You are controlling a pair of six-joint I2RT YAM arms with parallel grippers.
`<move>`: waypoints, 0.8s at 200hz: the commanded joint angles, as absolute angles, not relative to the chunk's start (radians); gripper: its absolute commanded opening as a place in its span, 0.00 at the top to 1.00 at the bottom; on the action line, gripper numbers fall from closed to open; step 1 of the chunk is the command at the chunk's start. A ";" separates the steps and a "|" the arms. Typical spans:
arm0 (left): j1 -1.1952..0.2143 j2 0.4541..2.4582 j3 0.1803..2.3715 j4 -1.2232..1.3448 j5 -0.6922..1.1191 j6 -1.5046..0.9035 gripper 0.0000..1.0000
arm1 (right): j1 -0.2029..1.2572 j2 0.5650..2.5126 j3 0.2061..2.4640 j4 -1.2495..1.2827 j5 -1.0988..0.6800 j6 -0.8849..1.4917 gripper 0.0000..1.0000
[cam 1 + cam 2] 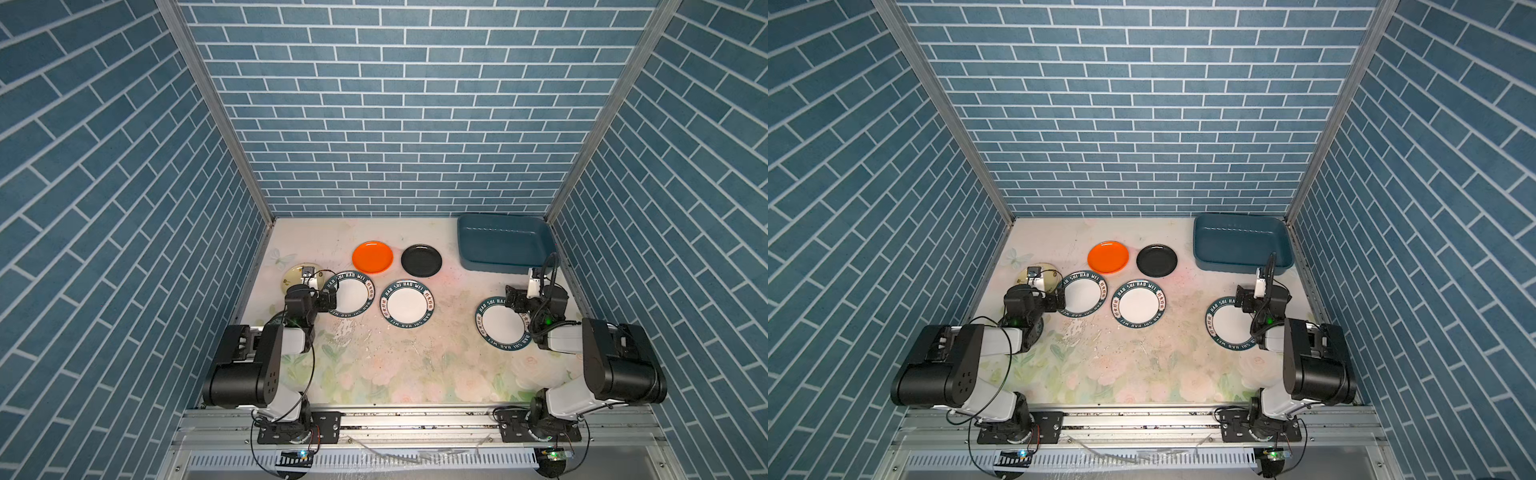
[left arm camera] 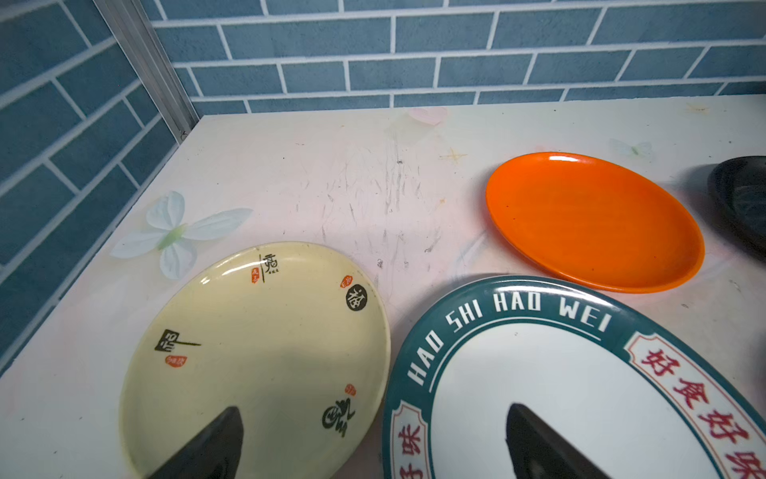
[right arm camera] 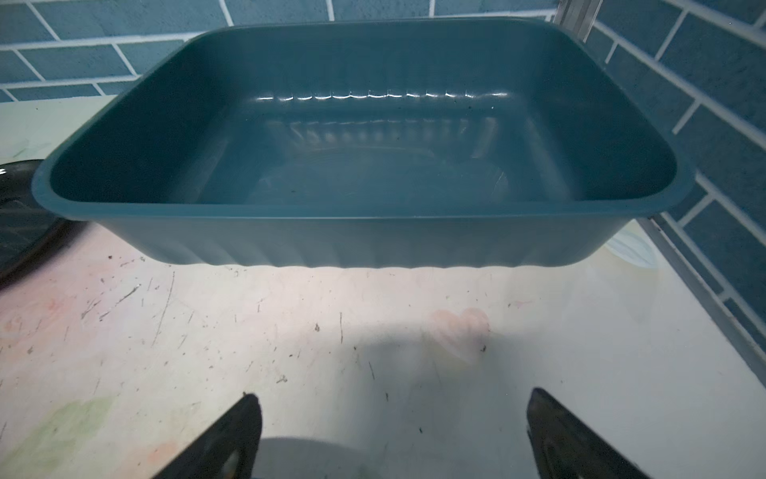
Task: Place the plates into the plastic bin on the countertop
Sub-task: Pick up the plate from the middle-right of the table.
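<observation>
Your left pincer [image 2: 373, 414], spread wide and empty, hangs over the cream plate [image 2: 257, 356] and a white lettered plate [image 2: 559, 394]; the right pincer [image 3: 393, 397], spread wide and empty too, faces the plastic bin [image 3: 352, 209], which stands in the far right corner of the counter [image 1: 374, 365]; the bin is empty

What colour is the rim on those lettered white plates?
Dark teal rim, white lettering, red characters; clearest in the left wrist view.

Glossy, smooth orange round plate [image 2: 592, 224]; glossy cream-yellow round plate [image 2: 257, 352]; shiny dark teal rectangular plastic bin [image 3: 360, 244]; matt, scuffed pale floral countertop [image 2: 331, 166].
</observation>
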State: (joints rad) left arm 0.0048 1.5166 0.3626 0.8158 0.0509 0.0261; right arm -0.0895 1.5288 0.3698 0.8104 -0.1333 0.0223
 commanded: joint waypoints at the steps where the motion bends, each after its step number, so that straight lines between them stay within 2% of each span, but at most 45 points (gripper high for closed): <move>1: 0.015 1.528 0.386 0.865 0.067 0.061 0.00 | -0.083 1.543 0.391 0.874 -0.149 0.035 0.01; 132: 0.015 1.527 0.386 0.864 0.067 0.061 0.00 | -0.083 1.543 0.392 0.872 -0.150 0.038 0.01; 160: 0.015 1.526 0.384 0.869 0.068 0.061 0.00 | -0.083 1.540 0.393 0.869 -0.106 0.051 0.01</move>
State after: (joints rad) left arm 0.0082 1.5169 0.3721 0.8505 0.0544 0.0505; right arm -0.0895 1.5299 0.3733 0.8459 -0.1276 0.0284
